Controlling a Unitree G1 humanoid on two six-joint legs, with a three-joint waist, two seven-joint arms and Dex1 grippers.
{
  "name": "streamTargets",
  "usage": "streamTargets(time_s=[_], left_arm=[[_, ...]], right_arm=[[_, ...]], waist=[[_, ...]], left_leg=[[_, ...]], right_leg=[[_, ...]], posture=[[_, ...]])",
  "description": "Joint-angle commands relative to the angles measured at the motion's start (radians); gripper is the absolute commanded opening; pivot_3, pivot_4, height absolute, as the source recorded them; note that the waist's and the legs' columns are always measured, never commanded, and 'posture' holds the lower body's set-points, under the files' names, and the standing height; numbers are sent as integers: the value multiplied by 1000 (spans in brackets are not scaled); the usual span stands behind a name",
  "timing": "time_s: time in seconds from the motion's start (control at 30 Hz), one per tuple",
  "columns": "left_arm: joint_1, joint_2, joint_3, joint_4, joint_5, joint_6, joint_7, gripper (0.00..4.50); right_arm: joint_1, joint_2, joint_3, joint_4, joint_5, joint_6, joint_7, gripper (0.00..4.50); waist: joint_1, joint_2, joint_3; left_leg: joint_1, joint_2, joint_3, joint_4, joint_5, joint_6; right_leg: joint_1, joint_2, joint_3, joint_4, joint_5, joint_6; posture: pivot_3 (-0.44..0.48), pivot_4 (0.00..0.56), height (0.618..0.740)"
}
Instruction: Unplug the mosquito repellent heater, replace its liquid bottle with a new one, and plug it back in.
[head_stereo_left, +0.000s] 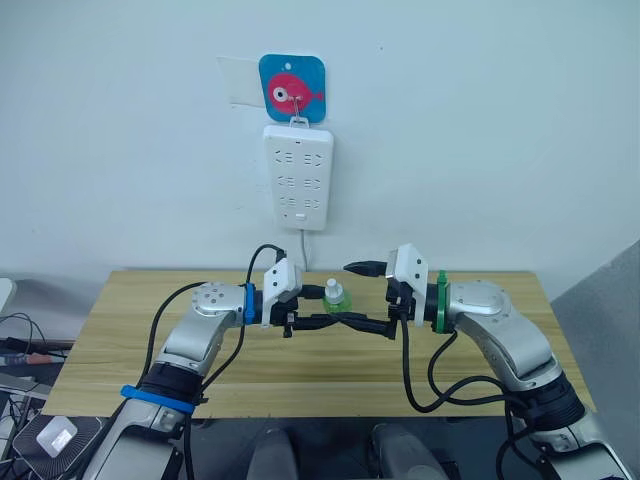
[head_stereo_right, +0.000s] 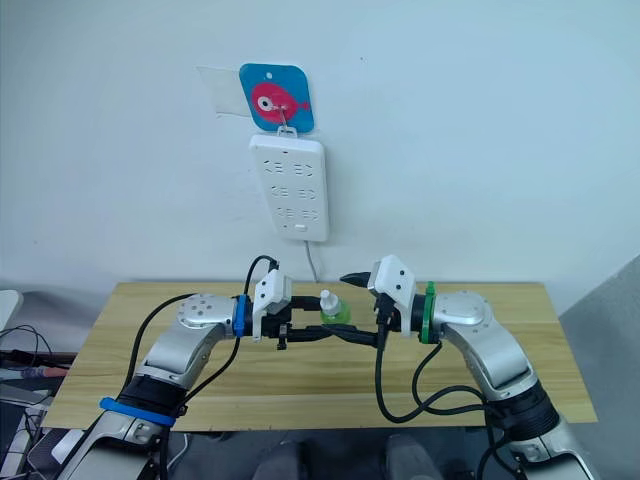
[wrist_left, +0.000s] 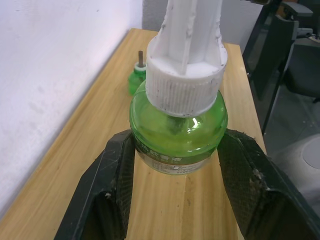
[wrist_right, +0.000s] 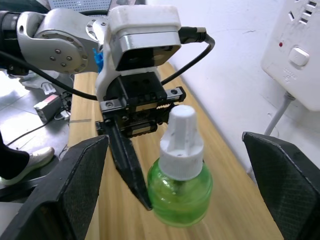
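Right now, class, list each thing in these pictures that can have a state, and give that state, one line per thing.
Capped green bottle: upright, white cap on, held between the left gripper's fingers.
Second green bottle: uncapped, wick bare, standing on the wooden table by the wall.
Power strip: hanging on the wall, sockets empty.
Left gripper: shut on the capped bottle.
Right gripper: open, fingers wide either side of the bottle.

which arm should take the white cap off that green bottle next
Probably the right. The left gripper has its jaws shut on the green bottle, steadying its body above the table. The right gripper is open and empty, its fingers on either side of the white cap, free to close on it.
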Motion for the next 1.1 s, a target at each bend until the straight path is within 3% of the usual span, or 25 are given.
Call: streamTargets(time_s=[0.03,0.13,0.37,0.73,0.9,1.1], left_arm=[[-16,-5,-1,-35,-4,3,-5,2163],[-12,-5,-4,-43,-5,9,-8,2163],[-9,-6,-10,-51,-3,16,-9,2163],[-15,-3,-15,-50,-6,13,-19,2163],[27,42,-61,-104,-8,-48,-142,2163],[31,60,-84,-131,-9,-74,-210,2163]], right_arm=[[-12,6,6,-7,10,-5,9,4314],[-12,14,14,9,7,-6,10,3633],[-18,26,30,49,-9,-26,14,1035],[-21,6,32,50,4,-49,77,984],[-145,-63,64,144,79,-117,397,984],[-325,-23,117,362,76,-192,648,984]], waist=[[0,0,0],[0,0,0],[0,0,0],[0,0,0],[-3,0,0],[-9,0,0]], left_leg=[[0,0,0,0,0,0],[0,0,0,0,0,0],[0,0,0,0,0,0],[0,0,0,0,0,0],[1,0,0,0,0,0],[2,0,-1,0,-2,4]], right_leg=[[0,0,0,0,0,0],[0,0,0,0,0,0],[0,0,0,0,0,0],[0,0,0,0,0,0],[1,0,0,0,0,0],[1,1,0,0,0,0]], posture=[[-96,108,740],[-94,109,740],[-90,115,740],[-92,118,740],[-100,120,740],[-56,127,740]])
